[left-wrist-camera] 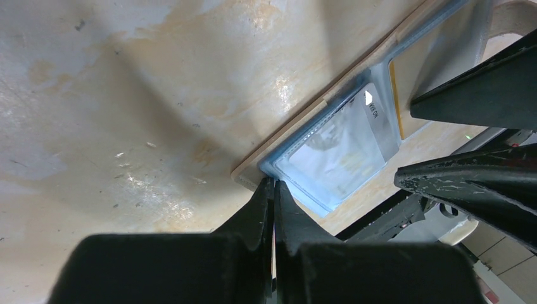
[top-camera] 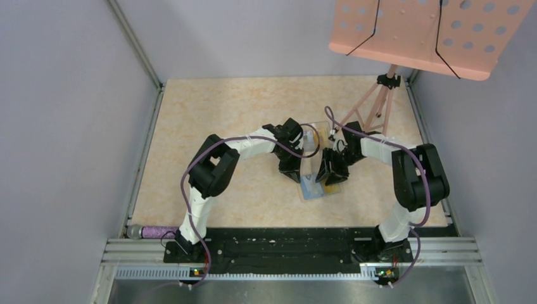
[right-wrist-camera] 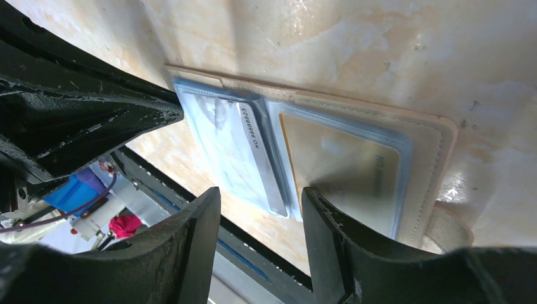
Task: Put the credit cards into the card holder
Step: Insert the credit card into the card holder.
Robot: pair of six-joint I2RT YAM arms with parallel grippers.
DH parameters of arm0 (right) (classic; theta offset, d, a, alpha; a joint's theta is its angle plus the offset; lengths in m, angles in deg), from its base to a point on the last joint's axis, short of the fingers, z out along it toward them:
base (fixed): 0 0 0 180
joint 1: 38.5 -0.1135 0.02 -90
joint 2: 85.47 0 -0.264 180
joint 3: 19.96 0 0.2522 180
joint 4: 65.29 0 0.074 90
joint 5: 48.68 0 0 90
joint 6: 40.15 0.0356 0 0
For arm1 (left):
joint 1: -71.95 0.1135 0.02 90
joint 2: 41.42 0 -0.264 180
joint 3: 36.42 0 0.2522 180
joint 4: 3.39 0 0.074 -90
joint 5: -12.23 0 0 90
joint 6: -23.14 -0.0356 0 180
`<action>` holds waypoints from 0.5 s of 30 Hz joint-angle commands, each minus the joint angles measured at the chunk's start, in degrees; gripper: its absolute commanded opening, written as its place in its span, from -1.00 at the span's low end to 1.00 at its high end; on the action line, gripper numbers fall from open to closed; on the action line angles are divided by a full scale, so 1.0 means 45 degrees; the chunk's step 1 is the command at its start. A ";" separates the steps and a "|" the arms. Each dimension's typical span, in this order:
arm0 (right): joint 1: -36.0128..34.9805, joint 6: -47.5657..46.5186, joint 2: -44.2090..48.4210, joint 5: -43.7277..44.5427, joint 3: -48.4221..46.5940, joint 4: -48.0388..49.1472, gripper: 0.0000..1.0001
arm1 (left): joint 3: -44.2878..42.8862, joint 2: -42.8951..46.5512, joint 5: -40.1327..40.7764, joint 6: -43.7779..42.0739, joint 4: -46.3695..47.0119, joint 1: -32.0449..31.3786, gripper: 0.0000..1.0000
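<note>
The card holder [top-camera: 315,184] lies open on the table between my two grippers, its blue-grey lining up. In the right wrist view its tan rim [right-wrist-camera: 437,149] frames two clear pockets. A silvery credit card [right-wrist-camera: 231,142] sits in one pocket and a card with a yellow-orange edge [right-wrist-camera: 335,164] in the other. My left gripper [left-wrist-camera: 273,184] is shut, its tips touching the near corner of the card holder [left-wrist-camera: 253,170]. My right gripper [right-wrist-camera: 259,197] is open and empty, hovering just over the pockets. The silvery card also shows in the left wrist view [left-wrist-camera: 339,152].
A pink perforated stand [top-camera: 424,31] on a tripod [top-camera: 380,104] stands at the back right. A purple-handled tool [top-camera: 152,231] lies at the near left edge. Grey walls close in both sides. The right gripper's fingers [left-wrist-camera: 481,95] fill the right of the left wrist view.
</note>
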State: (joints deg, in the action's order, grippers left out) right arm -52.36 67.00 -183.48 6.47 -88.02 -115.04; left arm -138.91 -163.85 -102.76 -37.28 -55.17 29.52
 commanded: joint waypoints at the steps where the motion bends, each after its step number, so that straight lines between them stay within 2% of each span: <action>1: -0.0519 -0.0050 -0.0204 -0.0010 -0.0167 0.0346 -0.01 | -0.0322 -0.0148 0.0106 -0.0247 0.0324 -0.0023 -1.00; 6: -0.1339 0.0326 -0.0895 -0.0418 -0.0338 0.0728 -0.10 | -0.0322 0.0145 0.0243 -0.0193 0.0346 -0.0023 -1.00; 9: -0.1670 0.0607 -0.1112 -0.0536 -0.0573 0.0875 -0.29 | -0.0303 0.0443 0.0516 -0.0170 0.0302 -0.0023 -1.00; 12: -0.1710 0.0982 -0.1147 -0.0912 -0.0724 0.1110 -0.59 | -0.0190 0.0851 0.0858 -0.0141 0.0218 0.0005 -0.92; 15: -0.1864 0.1290 -0.1129 -0.1341 -0.0808 0.1432 -0.59 | 0.0055 0.1351 0.1119 -0.0029 0.0239 0.0085 -0.82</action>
State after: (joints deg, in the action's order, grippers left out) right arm -59.21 70.39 -188.14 3.69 -88.63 -113.45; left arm -138.96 -163.11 -100.08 -37.28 -55.28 29.91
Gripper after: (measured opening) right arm 0.204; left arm 0.065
